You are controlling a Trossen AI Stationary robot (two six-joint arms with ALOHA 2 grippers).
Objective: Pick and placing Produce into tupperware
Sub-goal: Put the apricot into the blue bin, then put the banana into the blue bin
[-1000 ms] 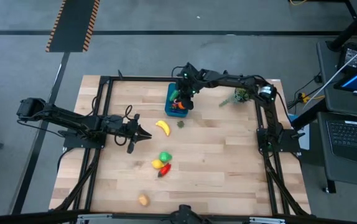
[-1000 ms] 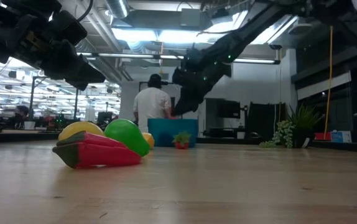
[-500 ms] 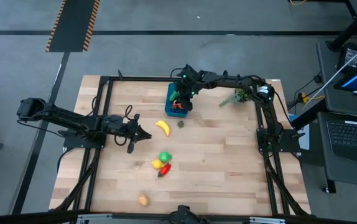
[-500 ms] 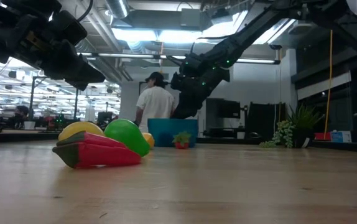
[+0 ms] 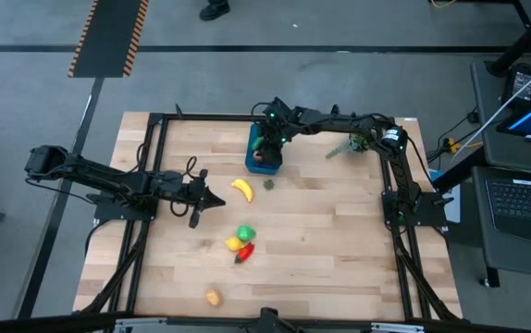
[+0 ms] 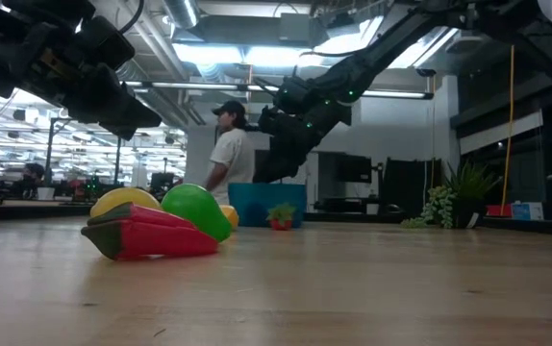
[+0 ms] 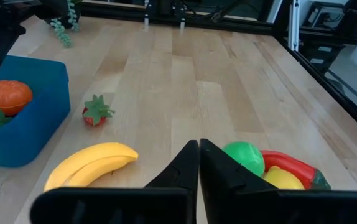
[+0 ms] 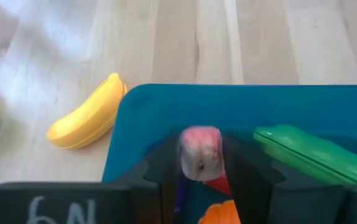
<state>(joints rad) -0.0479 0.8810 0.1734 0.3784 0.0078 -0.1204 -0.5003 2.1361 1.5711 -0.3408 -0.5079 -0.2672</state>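
Observation:
The teal tupperware [image 5: 254, 159] stands at the table's far middle and holds an orange [image 7: 7, 96] and a green cucumber [image 8: 309, 152]. My right gripper [image 8: 200, 171] hangs over it, fingers parted, with a blurred pink-red toy [image 8: 198, 152] between them. A banana [image 5: 241, 190] and a strawberry [image 5: 269, 184] lie just in front of the tub. A green ball [image 5: 245, 232], a yellow piece [image 5: 234, 244] and a red pepper [image 5: 244, 253] lie bunched mid-table. My left gripper [image 7: 198, 155] is shut, with nothing in it, left of the banana. My right gripper has the pink-red toy [image 8: 198, 163] between its two fingers, which slant down into the tub from its far side. The toy is clear of the tub's floor. Whether the fingers touch it I cannot tell.
A small orange piece [image 5: 213, 297] lies near the table's front edge. A leafy green sprig [image 5: 353, 144] lies at the far right. Black frame rails [image 5: 154, 125] run along the table's sides. A person [image 6: 228, 154] stands in the room behind.
My right gripper has edged a little toward the table's left over the tub, and now covers the orange in it in the high view. The person behind the table has walked toward the left of the low view.

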